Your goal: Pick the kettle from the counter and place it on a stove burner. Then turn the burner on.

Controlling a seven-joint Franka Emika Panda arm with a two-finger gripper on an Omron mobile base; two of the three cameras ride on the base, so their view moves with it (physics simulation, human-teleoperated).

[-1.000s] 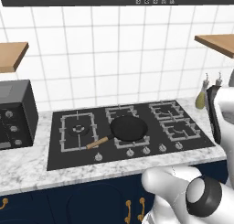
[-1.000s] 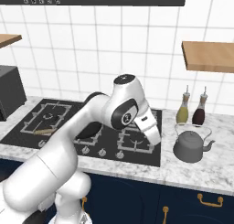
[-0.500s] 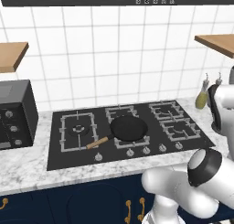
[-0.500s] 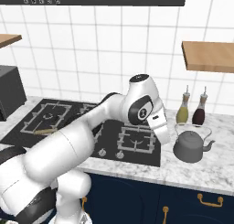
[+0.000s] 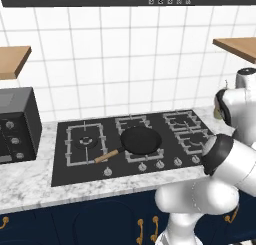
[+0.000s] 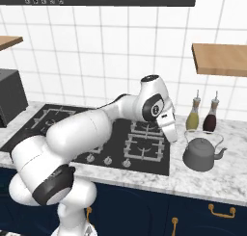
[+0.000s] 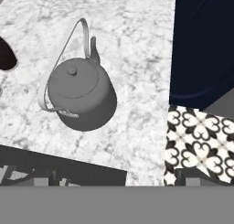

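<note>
The small grey kettle (image 6: 202,154) stands upright on the marbled counter (image 6: 212,182), just right of the black cooktop (image 6: 118,155). My gripper (image 6: 171,136) hangs above the cooktop's right edge, a little left of the kettle and clear of it. In the hand view the kettle (image 7: 82,93) lies upper left of centre, its wire handle arched over the lid, and the fingertips (image 7: 187,176) sit wide apart at the bottom edge with nothing between them, so the gripper is open. The nearest stove burner (image 6: 144,146) is bare under its grate. My arm hides the kettle in the left base view.
A black frying pan (image 5: 141,140) with a wooden handle covers the middle front burner. Two bottles (image 6: 194,115) stand by the wall behind the kettle. A dark oven box (image 5: 17,124) sits at the counter's left end. Knobs (image 5: 160,164) line the cooktop's front.
My arm has swung right, carrying the hand from over the cooktop's right burners toward the kettle. Kettle and pan have stayed put.
</note>
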